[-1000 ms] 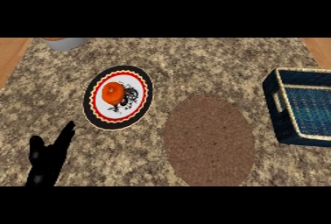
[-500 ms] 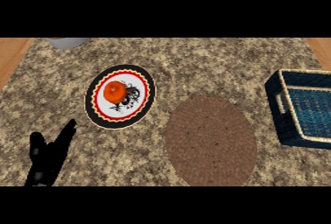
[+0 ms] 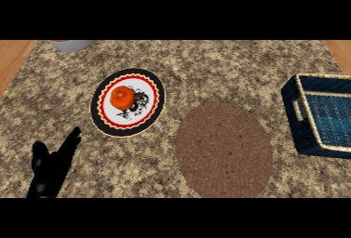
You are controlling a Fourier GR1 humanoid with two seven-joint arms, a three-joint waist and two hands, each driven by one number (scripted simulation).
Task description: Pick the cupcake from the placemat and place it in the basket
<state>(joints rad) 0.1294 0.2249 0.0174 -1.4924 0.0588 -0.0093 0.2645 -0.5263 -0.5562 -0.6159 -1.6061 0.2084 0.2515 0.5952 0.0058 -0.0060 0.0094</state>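
Speckled counter (image 3: 205,69): left hand (image 3: 48,169) rests at the lower-left edge (fingers straight, holding nothing)

One head view looks steeply down on the counter (image 3: 205,69).

Even, moderately bright light covers the speckled counter (image 3: 205,69), with no glare or bright spot anywhere on it. Shadows are faint: the plate (image 3: 127,102) and the brown placemat (image 3: 223,148) right of it cast almost none. The basket (image 3: 322,116), further right of the plate, has dark walls. The left hand (image 3: 51,167), below-left of the plate, reads as a near-featureless black shape. Textures look soft and grainy throughout.
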